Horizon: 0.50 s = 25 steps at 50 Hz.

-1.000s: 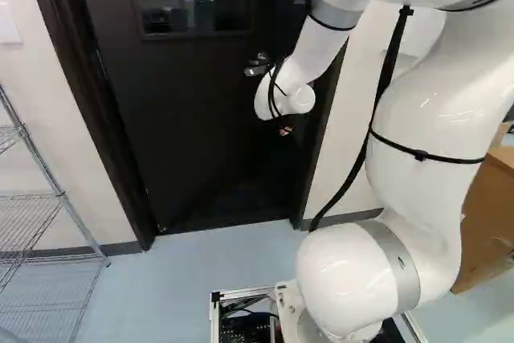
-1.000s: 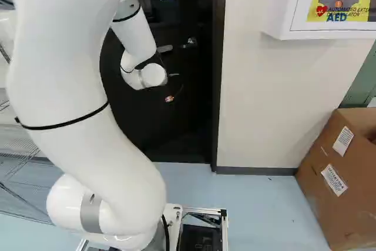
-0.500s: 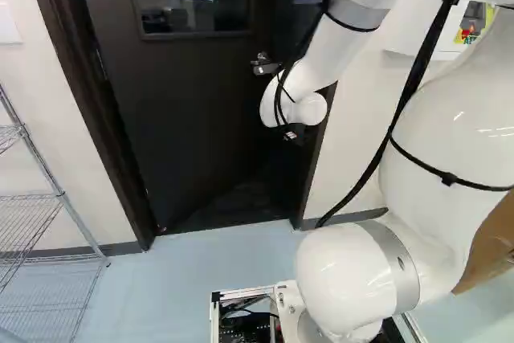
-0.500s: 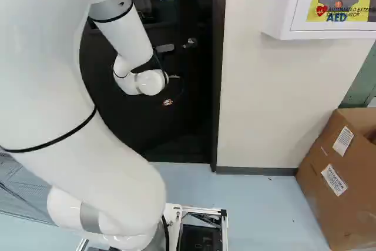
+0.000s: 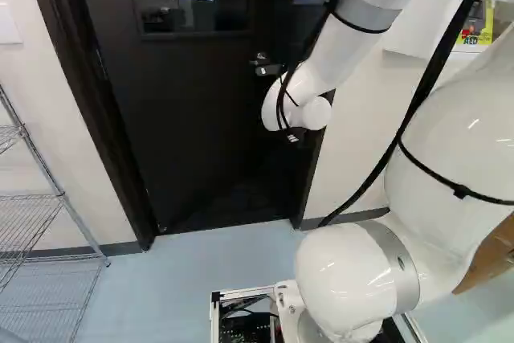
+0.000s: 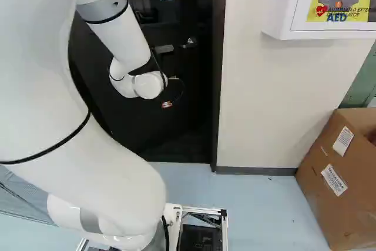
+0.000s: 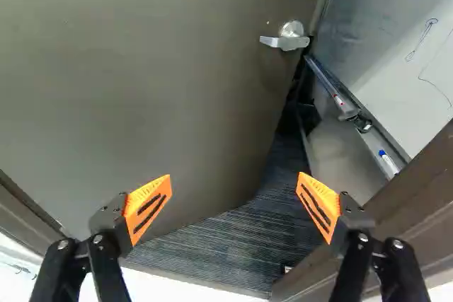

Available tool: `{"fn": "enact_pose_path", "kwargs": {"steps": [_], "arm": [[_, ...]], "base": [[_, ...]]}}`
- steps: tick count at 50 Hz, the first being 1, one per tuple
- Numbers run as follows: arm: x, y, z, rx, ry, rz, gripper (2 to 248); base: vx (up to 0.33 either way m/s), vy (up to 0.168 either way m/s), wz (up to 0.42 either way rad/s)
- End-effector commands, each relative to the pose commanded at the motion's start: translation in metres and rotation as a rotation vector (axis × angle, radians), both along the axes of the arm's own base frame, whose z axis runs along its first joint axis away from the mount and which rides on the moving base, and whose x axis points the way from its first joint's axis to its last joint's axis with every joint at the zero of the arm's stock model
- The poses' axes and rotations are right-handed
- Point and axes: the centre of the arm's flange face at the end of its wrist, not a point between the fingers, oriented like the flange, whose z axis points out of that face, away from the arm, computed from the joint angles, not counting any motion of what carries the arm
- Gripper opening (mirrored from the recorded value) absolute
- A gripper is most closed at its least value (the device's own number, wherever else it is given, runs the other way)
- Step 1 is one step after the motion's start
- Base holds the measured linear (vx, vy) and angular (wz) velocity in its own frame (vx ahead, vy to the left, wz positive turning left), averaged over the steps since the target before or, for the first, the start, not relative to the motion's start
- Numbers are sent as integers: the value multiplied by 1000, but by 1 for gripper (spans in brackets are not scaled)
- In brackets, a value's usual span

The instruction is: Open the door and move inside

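In the right base view the small visible part of my gripper (image 6: 167,104) hangs below the white wrist, in front of the dark door; its body is mostly hidden. The wrist view shows the gripper (image 7: 234,183) open, its orange pads far apart with nothing gripped. Ahead of it the door (image 7: 156,83) stands ajar, swung inward. Its silver lever handle (image 7: 290,39) is well beyond the fingers, touched by neither. In the left base view the handle (image 5: 268,70) shows just beside the arm's wrist. The door frame (image 7: 407,210) lies close beside one finger.
Through the gap, dark carpet (image 7: 241,249) and a whiteboard (image 7: 396,47) with a marker tray show. A wire shelf (image 5: 48,198) stands left of the doorway in the left base view. Right of it in the right base view are a wall cabinet (image 6: 282,4) and a cardboard box (image 6: 338,174).
The arm has drawn back from the door, its wrist shifting right and slightly down in the left base view, left in the right one. Door and base show no visible movement.
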Motion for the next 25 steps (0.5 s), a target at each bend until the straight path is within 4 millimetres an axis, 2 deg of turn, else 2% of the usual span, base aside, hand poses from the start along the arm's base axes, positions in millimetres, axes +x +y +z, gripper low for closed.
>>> {"fn": "enact_pose_path", "kwargs": {"steps": [25], "arm": [[0, 0, 0, 134, 21, -43, 247]], "base": [[0, 0, 0]]}}
